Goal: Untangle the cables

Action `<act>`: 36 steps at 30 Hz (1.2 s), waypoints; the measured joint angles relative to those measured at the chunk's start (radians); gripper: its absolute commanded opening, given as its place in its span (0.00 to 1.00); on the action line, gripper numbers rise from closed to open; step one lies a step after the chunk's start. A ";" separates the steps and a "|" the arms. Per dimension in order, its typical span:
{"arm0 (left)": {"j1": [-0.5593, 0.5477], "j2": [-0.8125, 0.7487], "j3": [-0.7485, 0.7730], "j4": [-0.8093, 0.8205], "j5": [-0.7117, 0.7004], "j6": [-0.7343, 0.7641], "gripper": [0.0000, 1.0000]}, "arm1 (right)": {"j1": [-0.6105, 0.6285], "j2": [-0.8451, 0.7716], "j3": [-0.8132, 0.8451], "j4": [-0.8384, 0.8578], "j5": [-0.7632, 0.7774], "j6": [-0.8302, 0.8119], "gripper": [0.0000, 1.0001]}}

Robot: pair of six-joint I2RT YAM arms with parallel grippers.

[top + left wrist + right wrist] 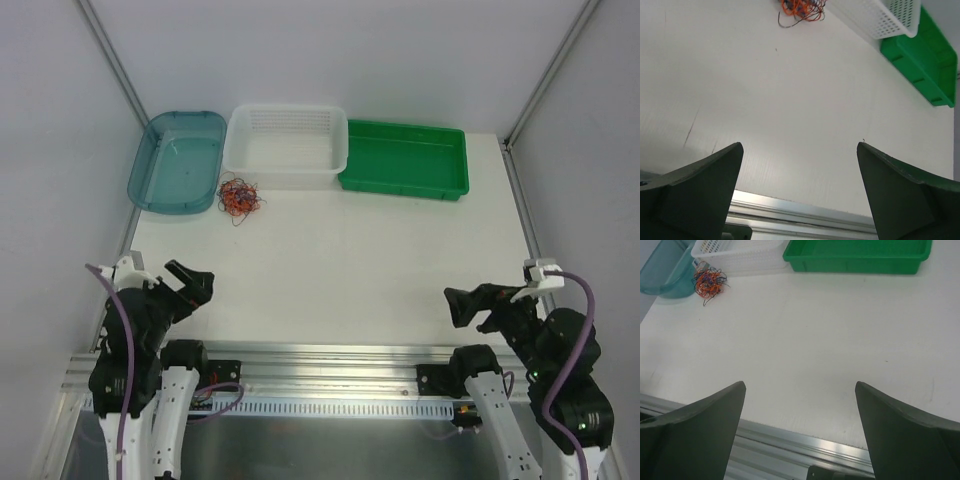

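Observation:
The cables (239,197) are a small tangled clump of thin orange-red, black and dark wires lying on the white table, just in front of the gap between the teal bin and the white basket. The clump also shows at the top of the left wrist view (801,9) and at the upper left of the right wrist view (709,282). My left gripper (190,281) is open and empty near the table's front left edge, far from the cables. My right gripper (468,305) is open and empty near the front right edge.
A teal bin (178,160), a white slotted basket (287,145) and a green tray (404,159) stand in a row along the back of the table. An aluminium rail (330,355) runs along the near edge.

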 measured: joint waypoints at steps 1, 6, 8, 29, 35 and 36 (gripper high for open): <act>0.000 0.047 -0.017 0.011 0.005 -0.026 0.99 | 0.000 0.023 -0.013 0.010 -0.019 0.014 0.97; 0.000 0.289 -0.061 0.094 0.027 -0.126 0.99 | 0.000 0.091 -0.080 0.056 -0.112 0.069 0.97; 0.000 0.410 -0.061 0.146 0.045 -0.150 0.99 | 0.000 0.114 -0.092 0.059 -0.137 0.089 0.97; -0.198 1.398 0.262 0.636 -0.312 -0.294 0.95 | 0.000 0.174 -0.166 0.145 -0.321 0.126 0.97; -0.198 1.587 0.342 0.696 -0.406 -0.311 0.92 | 0.001 0.175 -0.200 0.162 -0.366 0.106 0.97; -0.198 1.610 0.356 0.703 -0.410 -0.311 0.92 | 0.002 0.177 -0.206 0.163 -0.373 0.105 0.97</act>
